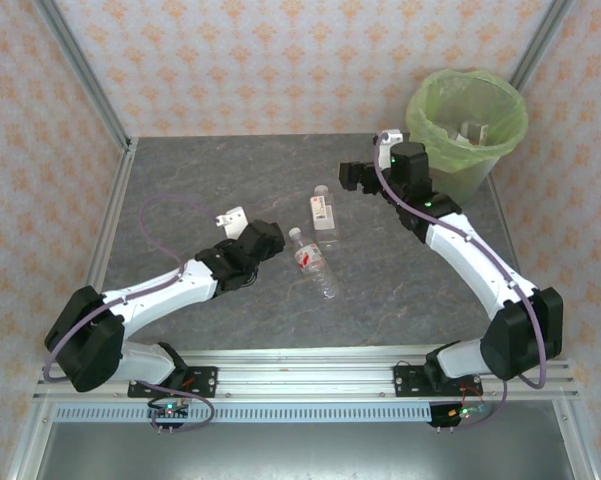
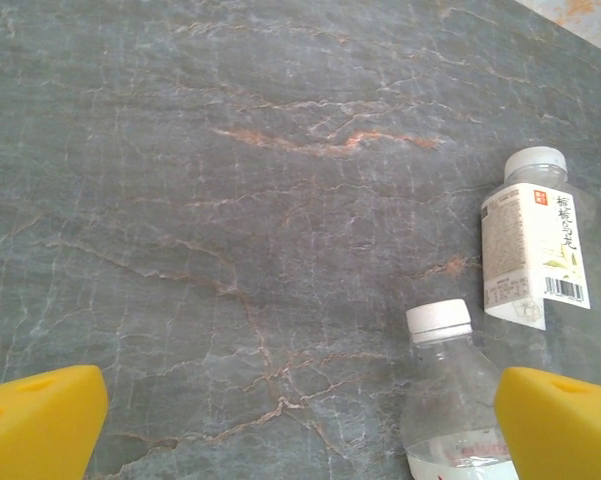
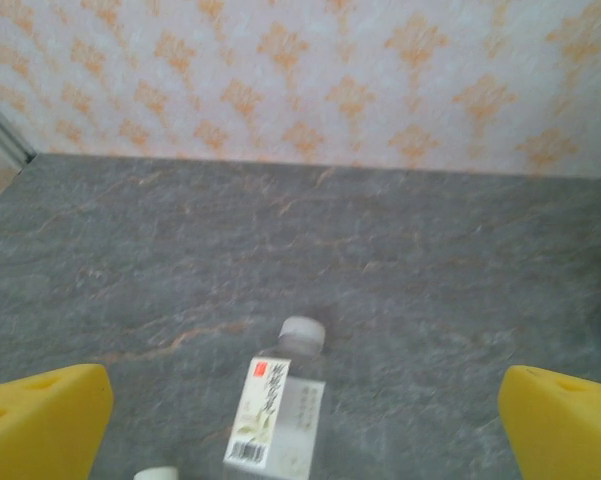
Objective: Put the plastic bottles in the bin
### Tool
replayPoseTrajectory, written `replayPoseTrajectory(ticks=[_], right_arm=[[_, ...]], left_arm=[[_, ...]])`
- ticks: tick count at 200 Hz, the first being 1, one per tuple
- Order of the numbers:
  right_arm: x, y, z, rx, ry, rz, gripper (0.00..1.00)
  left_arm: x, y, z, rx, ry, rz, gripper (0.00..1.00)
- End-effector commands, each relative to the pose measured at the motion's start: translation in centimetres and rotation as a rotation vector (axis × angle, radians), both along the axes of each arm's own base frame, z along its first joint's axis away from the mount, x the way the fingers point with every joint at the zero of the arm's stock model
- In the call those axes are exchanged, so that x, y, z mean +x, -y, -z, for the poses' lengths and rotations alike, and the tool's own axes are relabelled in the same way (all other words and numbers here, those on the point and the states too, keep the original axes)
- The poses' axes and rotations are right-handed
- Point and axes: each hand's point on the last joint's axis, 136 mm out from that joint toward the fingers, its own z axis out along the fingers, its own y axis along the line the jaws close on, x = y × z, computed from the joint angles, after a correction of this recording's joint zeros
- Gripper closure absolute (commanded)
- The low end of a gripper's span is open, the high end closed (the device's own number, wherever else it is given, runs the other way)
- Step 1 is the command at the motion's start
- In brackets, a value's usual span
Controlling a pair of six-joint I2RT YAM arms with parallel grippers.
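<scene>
Two bottles lie on the counter [image 1: 200, 180] from above, white-label bottle [image 1: 324, 217] and red-label bottle [image 1: 312, 260], between our wide-open left pincer [image 1: 242, 222] and right pincer [image 1: 354, 177]; bin [image 1: 475, 175] at one o'clock. Left wrist: we see both at four o'clock. Right wrist: white-label bottle at six o'clock, between the pads [image 3: 45, 425].

A clear plastic bottle with white cap and white label [image 3: 280, 415] lies on the grey marbled surface [image 3: 430, 280], its cap toward the orange-patterned wall [image 3: 310, 70]. A second white cap [image 3: 158, 472] shows at the lower edge. The yellow jaws stand wide apart.
</scene>
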Motion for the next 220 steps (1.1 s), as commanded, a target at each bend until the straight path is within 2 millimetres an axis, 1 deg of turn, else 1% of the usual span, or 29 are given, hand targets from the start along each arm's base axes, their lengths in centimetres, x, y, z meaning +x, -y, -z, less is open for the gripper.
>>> replayPoseTrajectory(ticks=[1,15,28,39,52,62,87,116,126,138,146,164,191,198,201,220], right_arm=[[-0.3,-1.4,3.7,0.045,-0.095,0.024,0.01],[-0.2,-2.3,5.1,0.065,-0.125,0.053,0.01],[-0.1,-3.2,6.3,0.041,-0.147,0.061,0.01],[0.0,-3.9,7.3,0.019,-0.169,0.069,0.01],[0.1,-4.7,8.3,0.01,-0.197,0.07,0.01],[0.4,-5.0,9.1,-0.001,-0.214,0.089,0.01],[0.9,-5.6,10.8,0.012,-0.24,0.141,0.01],[1.0,-7.3,13.2,-0.042,-0.302,0.099,0.0],[1.2,-7.1,14.3,-0.072,-0.334,0.118,0.0],[1.5,-6.9,15.2,-0.097,-0.358,0.14,0.01],[1.6,-6.9,15.9,-0.121,-0.375,0.145,0.01],[1.8,-6.8,17.1,-0.176,-0.406,0.138,0.01],[1.7,-8.3,19.4,-0.234,-0.498,0.052,0.02],[1.8,-8.4,19.8,-0.25,-0.521,0.047,0.02],[1.8,-8.3,20.1,-0.262,-0.533,0.05,0.02],[2.7,-8.1,20.8,-0.315,-0.558,0.077,0.02]], left_arm=[[-0.4,-1.8,0.1,-0.001,0.017,-0.084,0.0],[-0.5,-1.9,0.2,-0.01,0.018,-0.094,0.0],[-0.6,-1.9,0.1,-0.027,0.015,-0.09,0.0],[-0.6,-1.4,-0.2,-0.058,0.003,-0.055,0.0],[-0.4,-0.3,-1.1,-0.077,-0.013,0.035,0.0],[-0.2,0.5,-2.1,-0.076,-0.028,0.116,0.0],[0.2,1.2,-5.6,-0.084,-0.077,0.267,0.0],[1.1,1.6,-9.2,-0.059,-0.103,0.389,0.0],[1.7,2.0,-10.2,-0.017,-0.091,0.433,0.0],[2.6,2.4,-11.0,0.021,-0.079,0.47,0.0],[3.0,2.7,-11.2,0.045,-0.078,0.494,0.0],[3.6,2.8,-10.6,0.092,-0.095,0.513,0.0],[4.3,2.6,-10.4,0.116,-0.064,0.501,0.0],[4.5,2.5,-10.3,0.12,-0.053,0.49,0.0],[4.6,2.4,-10.2,0.122,-0.05,0.485,0.0],[4.7,2.1,-9.1,0.136,-0.058,0.472,0.0]])
